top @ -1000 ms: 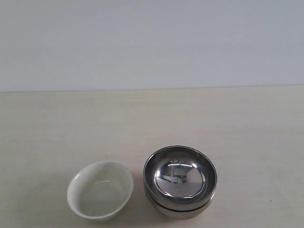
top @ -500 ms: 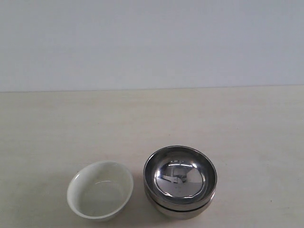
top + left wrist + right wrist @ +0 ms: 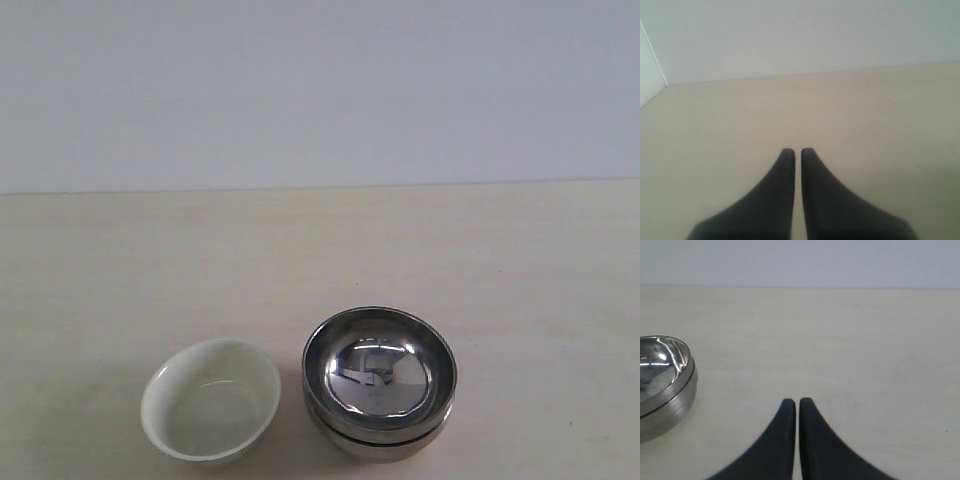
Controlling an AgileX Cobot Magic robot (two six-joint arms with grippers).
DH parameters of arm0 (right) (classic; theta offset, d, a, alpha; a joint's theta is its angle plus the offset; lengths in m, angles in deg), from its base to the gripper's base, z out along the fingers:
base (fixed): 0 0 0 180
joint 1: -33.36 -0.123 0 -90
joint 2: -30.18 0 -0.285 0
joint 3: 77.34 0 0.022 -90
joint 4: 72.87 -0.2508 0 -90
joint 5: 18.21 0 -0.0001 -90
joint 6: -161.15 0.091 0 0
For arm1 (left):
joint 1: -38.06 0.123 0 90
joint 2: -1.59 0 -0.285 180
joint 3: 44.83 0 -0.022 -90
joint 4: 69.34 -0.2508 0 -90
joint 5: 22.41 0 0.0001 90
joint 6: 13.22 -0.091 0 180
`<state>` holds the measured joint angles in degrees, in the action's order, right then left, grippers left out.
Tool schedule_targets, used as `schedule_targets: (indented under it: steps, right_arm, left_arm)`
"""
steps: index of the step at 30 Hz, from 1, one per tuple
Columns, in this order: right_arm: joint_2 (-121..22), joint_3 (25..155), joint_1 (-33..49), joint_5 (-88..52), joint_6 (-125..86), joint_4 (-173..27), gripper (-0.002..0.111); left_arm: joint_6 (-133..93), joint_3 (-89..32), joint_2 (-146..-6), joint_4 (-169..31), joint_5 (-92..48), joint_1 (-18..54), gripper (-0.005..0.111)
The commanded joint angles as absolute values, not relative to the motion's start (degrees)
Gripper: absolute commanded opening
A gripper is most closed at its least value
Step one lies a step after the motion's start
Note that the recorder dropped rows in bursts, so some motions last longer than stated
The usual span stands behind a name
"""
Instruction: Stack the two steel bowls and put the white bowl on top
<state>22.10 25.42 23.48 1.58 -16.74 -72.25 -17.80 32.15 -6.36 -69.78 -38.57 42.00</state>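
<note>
The two steel bowls (image 3: 380, 380) sit nested on the tabletop (image 3: 320, 260), the white bowl (image 3: 211, 401) just left of them. The left gripper (image 3: 794, 152) and right gripper (image 3: 792, 402) are both closed, holding nothing.

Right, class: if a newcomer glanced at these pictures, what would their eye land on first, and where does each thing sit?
The mirror-bright two steel bowls, nested one in the other, stand near the front of the pale table, right of centre. The white bowl sits empty just to their left, not yet on top. In the wrist views the left claw and the right claw are shut and hold nothing.
</note>
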Motion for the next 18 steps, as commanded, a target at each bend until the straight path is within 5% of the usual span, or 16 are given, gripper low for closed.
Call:
schedule_targets:
  steps: [1, 18]
  right_arm:
    - [22.4, 25.4, 23.6, 1.3, -16.7, -72.4, 0.0]
    - [22.4, 25.4, 23.6, 1.3, -16.4, -72.4, 0.0]
  left_arm:
    - [-18.0, 32.4, -6.2, -69.3, -38.3, 42.3, 0.004]
    - [-25.1, 32.4, -6.2, -87.6, -30.5, 42.3, 0.004]
